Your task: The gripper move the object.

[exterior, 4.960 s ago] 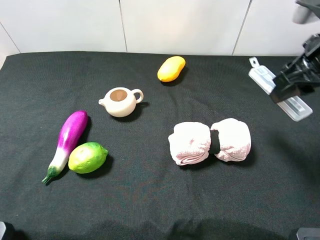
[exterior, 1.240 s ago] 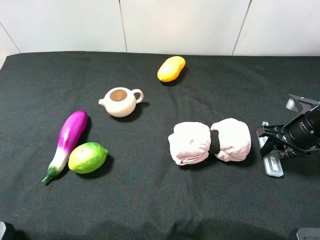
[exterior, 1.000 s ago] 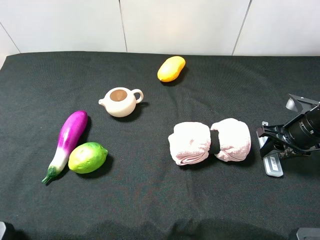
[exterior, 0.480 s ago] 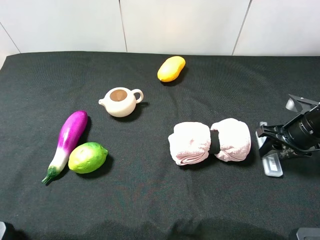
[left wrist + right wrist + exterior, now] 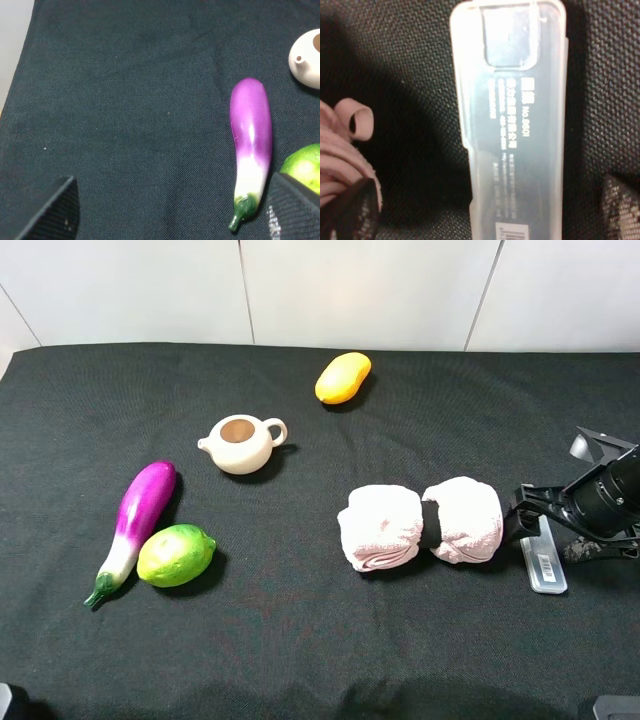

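- Your right hand sits low at the surface's three o'clock edge, its fingers spread apart on either side of the clear flat plastic case; the right wrist view shows the case lying flat on the black cloth surface, apparently free between the fingertips.
- That suggests a release just made, or a grasp not yet closed.
- The case lies just beside the pink rolled towel, at its three o'clock side, so watch the inner finger for snagging cloth.
- Your left hand is parked wide open near the purple eggplant, holding nothing.
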Available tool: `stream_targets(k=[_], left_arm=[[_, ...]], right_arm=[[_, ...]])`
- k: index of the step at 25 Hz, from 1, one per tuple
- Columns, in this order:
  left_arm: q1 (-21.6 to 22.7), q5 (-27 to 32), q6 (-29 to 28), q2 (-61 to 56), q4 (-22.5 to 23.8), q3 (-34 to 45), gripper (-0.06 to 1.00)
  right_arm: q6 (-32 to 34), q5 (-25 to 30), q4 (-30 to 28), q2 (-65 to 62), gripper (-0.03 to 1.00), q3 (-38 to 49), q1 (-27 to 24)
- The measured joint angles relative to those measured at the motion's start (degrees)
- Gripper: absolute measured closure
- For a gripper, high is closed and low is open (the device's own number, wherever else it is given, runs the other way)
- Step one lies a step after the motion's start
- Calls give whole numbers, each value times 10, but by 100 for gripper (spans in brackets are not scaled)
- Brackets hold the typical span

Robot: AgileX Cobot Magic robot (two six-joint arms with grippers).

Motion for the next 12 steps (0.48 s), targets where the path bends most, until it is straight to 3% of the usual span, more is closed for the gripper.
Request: stream_targets(k=[12], left_arm=[[0,0,0,0,0,0,15]], right_arm=[[13,-1,-5,-2,29,-1,1]])
